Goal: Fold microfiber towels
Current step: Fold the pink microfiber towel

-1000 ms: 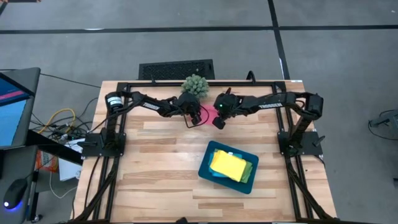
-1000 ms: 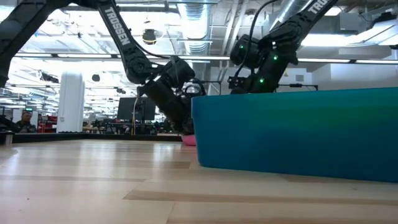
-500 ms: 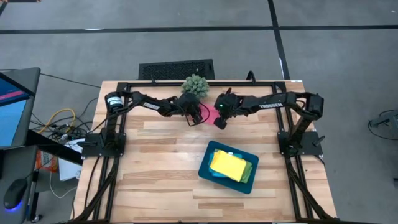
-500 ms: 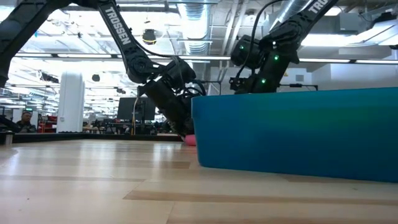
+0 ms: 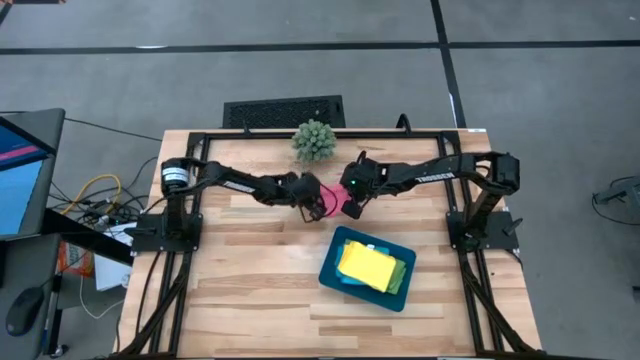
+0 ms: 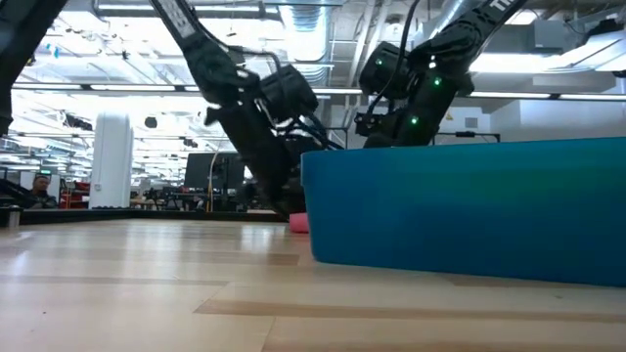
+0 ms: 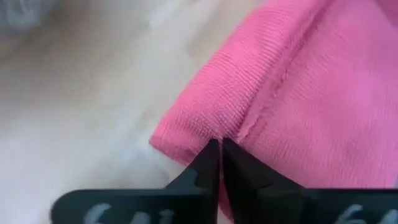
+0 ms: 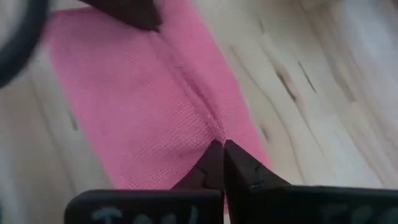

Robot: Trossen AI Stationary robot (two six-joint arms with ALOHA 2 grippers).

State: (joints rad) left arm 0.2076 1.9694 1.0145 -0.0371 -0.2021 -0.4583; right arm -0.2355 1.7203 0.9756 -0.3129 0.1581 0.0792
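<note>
Two sets of fingers are pinched tight on the hot pink towel [image 5: 328, 196], and we see both grips plainly in the wrist views. The left gripper [image 7: 221, 149] has its tips pressed together on a raised crease near one corner of the cloth; the right gripper [image 8: 222, 151] nips a ridge of the same cloth at its other side. Between the two pairs of fingers the pink towel lies on the wooden counter [image 5: 250, 290], just in front of the spiky green plant [image 5: 314, 140]. We can make out white lettering on the left arm in the low view, but not read it. Nearer than the right fingers sits the teal tray [image 5: 335, 272], holding the yellow towel [image 5: 367, 266] on top of the green towel [image 5: 399, 274], with a blue towel [image 5: 365, 246] edge peeking out.
</note>
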